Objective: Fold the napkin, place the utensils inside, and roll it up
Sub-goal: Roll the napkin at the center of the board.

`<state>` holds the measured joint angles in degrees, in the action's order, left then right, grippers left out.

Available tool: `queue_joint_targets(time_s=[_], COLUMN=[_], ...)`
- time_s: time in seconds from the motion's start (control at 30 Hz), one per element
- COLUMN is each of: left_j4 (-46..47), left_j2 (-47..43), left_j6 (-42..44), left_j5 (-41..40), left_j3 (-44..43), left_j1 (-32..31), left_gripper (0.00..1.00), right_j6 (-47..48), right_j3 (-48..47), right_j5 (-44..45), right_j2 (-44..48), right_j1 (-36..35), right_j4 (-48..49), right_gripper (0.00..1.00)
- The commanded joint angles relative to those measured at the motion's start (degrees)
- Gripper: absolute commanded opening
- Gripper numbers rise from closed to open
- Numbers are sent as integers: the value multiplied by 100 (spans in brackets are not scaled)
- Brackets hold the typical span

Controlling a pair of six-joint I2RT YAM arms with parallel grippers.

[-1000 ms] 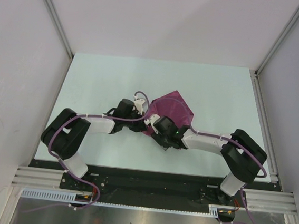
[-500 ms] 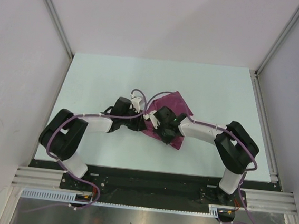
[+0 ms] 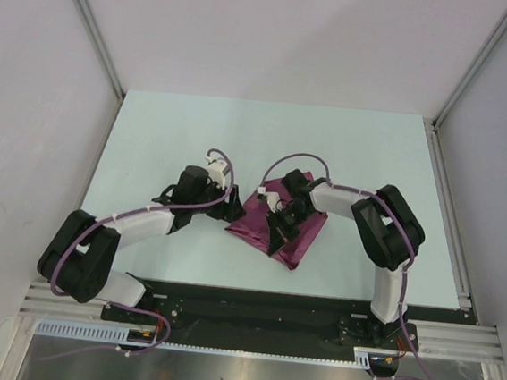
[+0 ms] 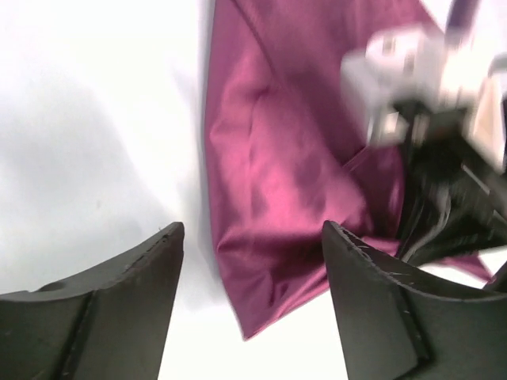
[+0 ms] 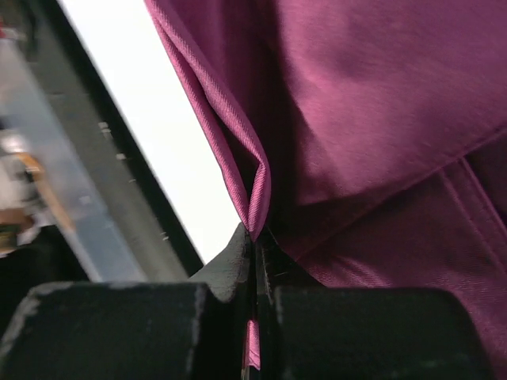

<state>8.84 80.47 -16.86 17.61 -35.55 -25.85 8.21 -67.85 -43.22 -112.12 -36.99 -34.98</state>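
You have bare surface [image 3: 170, 128] left of the napkin [image 3: 251, 228] and beyond it; the right end effector [image 3: 279, 223], clamped on its fold, blocks the right side.

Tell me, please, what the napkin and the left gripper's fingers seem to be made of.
The napkin: woven cloth, perhaps cotton or polyester, with a slight sheen; fine diagonal ribs and soft folds show close up. The left gripper's fingers: probably hard matte black plastic; the edges show pale scuffs and no metallic shine.

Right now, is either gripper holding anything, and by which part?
The right gripper pinches the napkin by a folded edge. The left gripper is open, holding nothing.
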Motion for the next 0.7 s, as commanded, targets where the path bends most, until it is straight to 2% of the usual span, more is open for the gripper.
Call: queue_joint_targets(time_s=[0.0,0.17,0.4,0.53,0.67], left_j4=[153,389,829,970,1181], left_j2=[-286,-391,-523,-260,65], left_j6=[113,104,34,25,-36], left_j5=[-108,119,340,288,156], left_j3=[259,513,927,945,848], left_j1=[27,27,27,27,27], left_gripper=[77,80,87,86,81], right_j6=[-30,-109,-161,-179,-188], right_j3=[-61,-105,-167,-149,-149], right_j5=[-1355,-1698,-1655,-1611,-1584], right_j2=[-293,-670,-996,-1040,-1049], right_j1=[438,833,922,922,922], right_j4=[-176,-105,-97,-88,-88], right_gripper=[0,0,0,0,0])
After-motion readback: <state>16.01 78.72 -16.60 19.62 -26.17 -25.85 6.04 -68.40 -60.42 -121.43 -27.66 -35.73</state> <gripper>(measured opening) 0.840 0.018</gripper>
